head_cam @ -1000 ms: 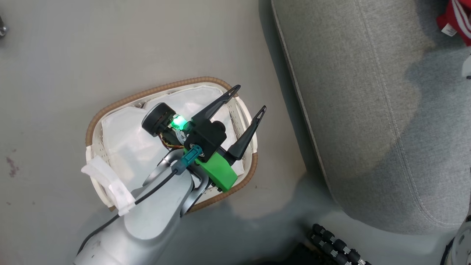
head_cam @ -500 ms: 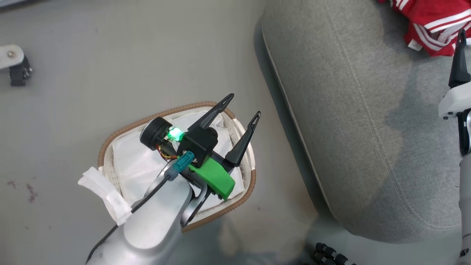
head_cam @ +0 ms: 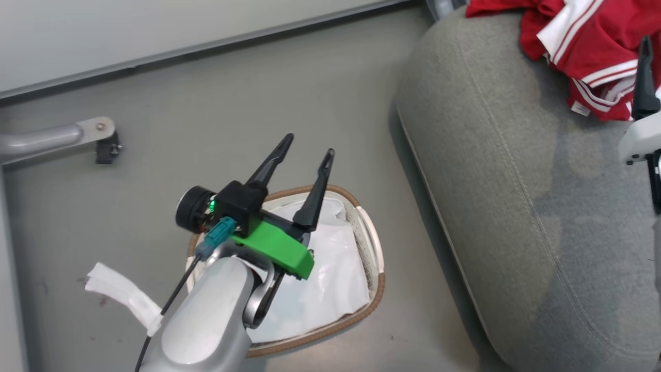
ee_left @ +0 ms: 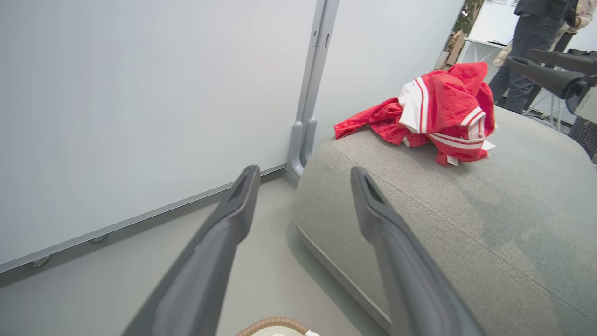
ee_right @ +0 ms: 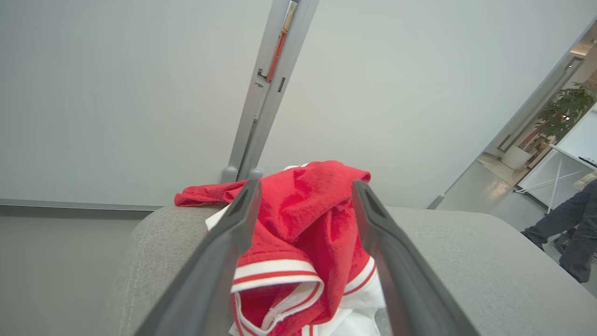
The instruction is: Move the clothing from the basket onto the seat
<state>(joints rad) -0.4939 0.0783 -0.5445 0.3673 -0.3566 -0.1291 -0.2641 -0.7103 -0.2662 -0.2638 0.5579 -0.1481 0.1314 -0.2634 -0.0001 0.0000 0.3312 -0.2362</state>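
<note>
head view: the left gripper (head_cam: 308,145) hangs spread and empty over the basket (head_cam: 379,289), with white liner (head_cam: 330,279) inside; the clothing (head_cam: 583,36) lies at the seat's (head_cam: 490,155) far corner. left wrist view: the heap reaches the seat's far edge. right wrist view: the right gripper (ee_right: 305,186) stands splayed in the air short of the heap, gripping nothing.
</note>
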